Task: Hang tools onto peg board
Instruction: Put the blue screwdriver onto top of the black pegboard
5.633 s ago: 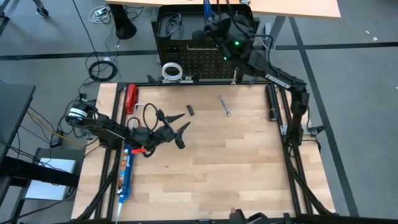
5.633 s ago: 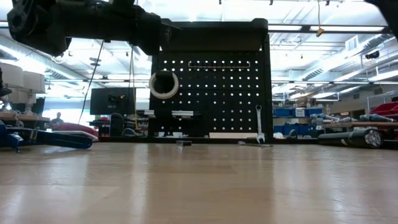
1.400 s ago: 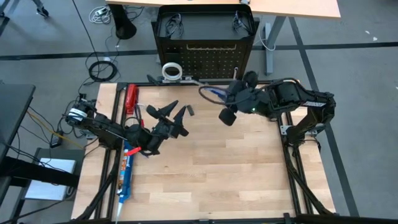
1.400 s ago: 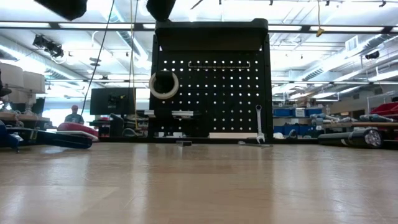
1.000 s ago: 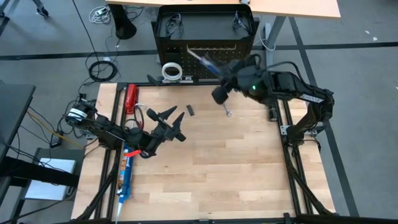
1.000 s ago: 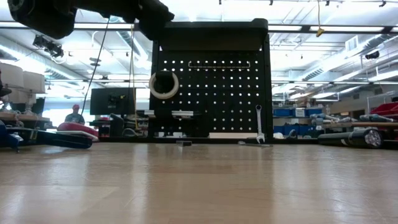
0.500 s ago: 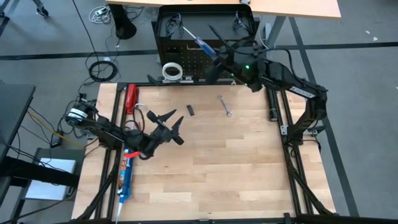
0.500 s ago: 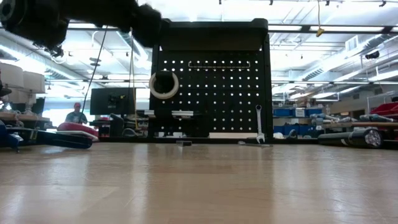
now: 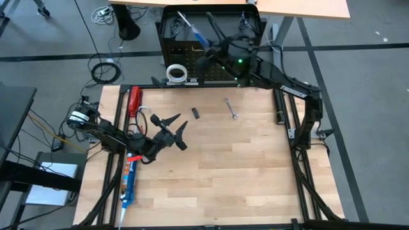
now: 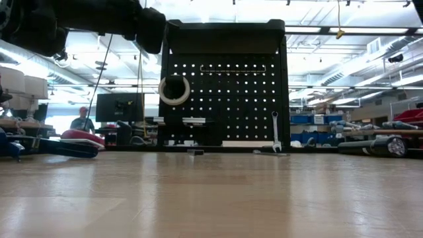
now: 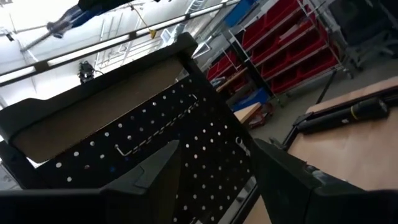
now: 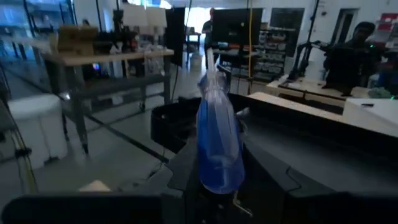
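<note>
The black peg board (image 9: 214,61) stands upright at the table's far edge. A white tape roll (image 10: 174,90) and a silver wrench (image 10: 275,129) hang on its front. A second wrench (image 9: 231,108) lies flat on the table. My right gripper (image 9: 209,45) is high above the board's top, shut on the blue-handled screwdriver (image 9: 192,29). My left gripper (image 9: 177,128) stands open over the table's left part, facing the board, with nothing between its fingers. My right gripper pinches the screwdriver's blue handle (image 12: 217,165) at its butt end between the two fingers. The fingers are about level and run roughly along the tool. The shaft (image 9: 181,16) sticks out ahead, toward the far left. The screwdriver is lifted clear above the board's top.
A small black piece (image 9: 196,113) lies on the table near the board. A red-handled tool (image 9: 134,101) and a long blue caulking gun (image 9: 130,172) lie along the left edge. Black frame rails (image 9: 291,121) border the table. People are in the room beyond.
My right gripper has carried the screwdriver from over the table's far part toward the far edge and leftward, to above the peg board's top, turning so the shaft points far-left. The screwdriver has stayed clear in its hold.
</note>
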You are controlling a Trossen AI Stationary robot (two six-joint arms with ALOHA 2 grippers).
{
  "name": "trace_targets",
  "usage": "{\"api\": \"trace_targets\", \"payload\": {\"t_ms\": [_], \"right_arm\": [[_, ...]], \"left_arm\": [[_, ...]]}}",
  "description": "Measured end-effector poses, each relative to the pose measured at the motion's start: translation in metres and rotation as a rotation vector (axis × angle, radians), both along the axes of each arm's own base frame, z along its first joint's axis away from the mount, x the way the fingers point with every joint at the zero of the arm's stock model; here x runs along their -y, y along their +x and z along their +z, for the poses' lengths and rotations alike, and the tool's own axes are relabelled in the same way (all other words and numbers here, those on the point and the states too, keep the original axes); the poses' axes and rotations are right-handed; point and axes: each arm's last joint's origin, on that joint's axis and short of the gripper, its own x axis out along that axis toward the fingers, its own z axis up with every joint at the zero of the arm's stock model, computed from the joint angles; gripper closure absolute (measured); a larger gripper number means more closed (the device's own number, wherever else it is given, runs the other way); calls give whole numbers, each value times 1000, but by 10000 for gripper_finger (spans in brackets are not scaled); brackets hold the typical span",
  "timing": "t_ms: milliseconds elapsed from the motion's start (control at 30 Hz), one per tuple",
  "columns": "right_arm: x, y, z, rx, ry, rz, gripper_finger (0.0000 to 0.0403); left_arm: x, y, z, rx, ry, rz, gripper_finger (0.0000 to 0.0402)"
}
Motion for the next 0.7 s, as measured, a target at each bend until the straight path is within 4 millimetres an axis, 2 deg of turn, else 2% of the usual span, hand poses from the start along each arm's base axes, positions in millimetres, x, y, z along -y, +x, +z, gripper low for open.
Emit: {"api": "trace_targets", "payload": {"t_ms": [300,700], "right_arm": [[14,-1,21,30,-72,-38,293],[56,-10,11,-14,-41,-163,292]], "left_arm": [[0,0,0,3,5,-13,200],[0,0,0,2,7,-15,200]]}}
